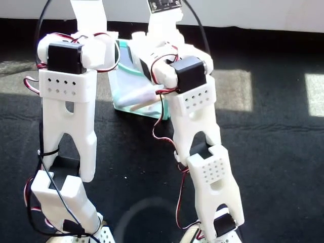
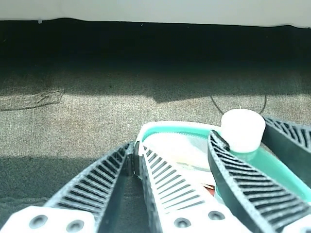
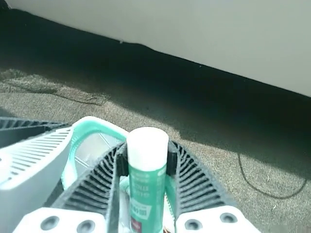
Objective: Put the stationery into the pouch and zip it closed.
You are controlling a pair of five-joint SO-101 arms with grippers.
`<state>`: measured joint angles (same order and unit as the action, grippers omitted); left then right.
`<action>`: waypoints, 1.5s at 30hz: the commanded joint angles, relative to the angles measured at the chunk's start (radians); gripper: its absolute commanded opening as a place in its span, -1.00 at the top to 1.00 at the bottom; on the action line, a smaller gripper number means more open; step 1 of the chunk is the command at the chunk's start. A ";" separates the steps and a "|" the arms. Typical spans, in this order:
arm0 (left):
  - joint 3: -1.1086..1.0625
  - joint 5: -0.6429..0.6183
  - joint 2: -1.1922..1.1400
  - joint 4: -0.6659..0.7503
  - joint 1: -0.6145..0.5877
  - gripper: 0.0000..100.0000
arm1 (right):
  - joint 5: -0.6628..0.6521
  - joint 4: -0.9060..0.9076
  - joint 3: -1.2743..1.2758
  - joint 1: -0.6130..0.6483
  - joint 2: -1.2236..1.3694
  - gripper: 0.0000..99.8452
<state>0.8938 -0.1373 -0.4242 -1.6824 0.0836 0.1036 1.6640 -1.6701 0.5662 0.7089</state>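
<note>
Loading step: you are partway through filling the pouch [image 1: 132,81]. Its mouth stands open, so I judge the zipping has not begun.
Grip, left: your left gripper [image 2: 135,148] has its fingers pressed together on a corner of the pouch's teal rim, which holds the mouth up.
Grip, right: your right gripper [image 3: 146,154] pinches a glue stick [image 3: 144,187] with the white cap pointing away from the wrist, right at the pouch's mouth.
Pouch place: it lies on the dark table [image 1: 273,167], between the two arms and toward the far side.
Next move: guide the stick past the rim and into the opening before you let it go. The left pinch needs to hold firm meanwhile, and the right fingers must not snag the rim.
Left wrist view adds: the pinch on the rim itself, with the stick's cap just above the rim on the other side of the mouth.
Right wrist view adds: how squarely the stick sits between the fingers.
High view adds: the pouch's body, with a pale long item [image 1: 142,98] apparently inside it already.
</note>
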 commanded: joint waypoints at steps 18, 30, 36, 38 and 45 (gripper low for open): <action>-0.018 -0.008 -0.079 -0.035 0.005 0.98 | -0.012 0.097 -0.099 0.065 -0.124 0.99; -0.019 -0.008 -0.079 -0.041 0.005 0.98 | -0.064 0.101 -0.097 0.053 -0.202 0.99; -0.019 -0.008 -0.079 -0.041 0.005 0.98 | -0.089 0.101 -0.096 0.051 -0.202 0.99; -0.019 -0.008 -0.079 -0.041 0.005 0.98 | -0.089 0.101 -0.096 0.053 -0.200 0.99; -0.019 -0.008 -0.079 -0.043 0.005 0.98 | -0.089 0.101 -0.094 0.053 -0.104 0.96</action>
<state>0.8938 -0.1373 -0.4242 -1.6840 0.0836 0.0253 1.7545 -1.6732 0.6122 0.5892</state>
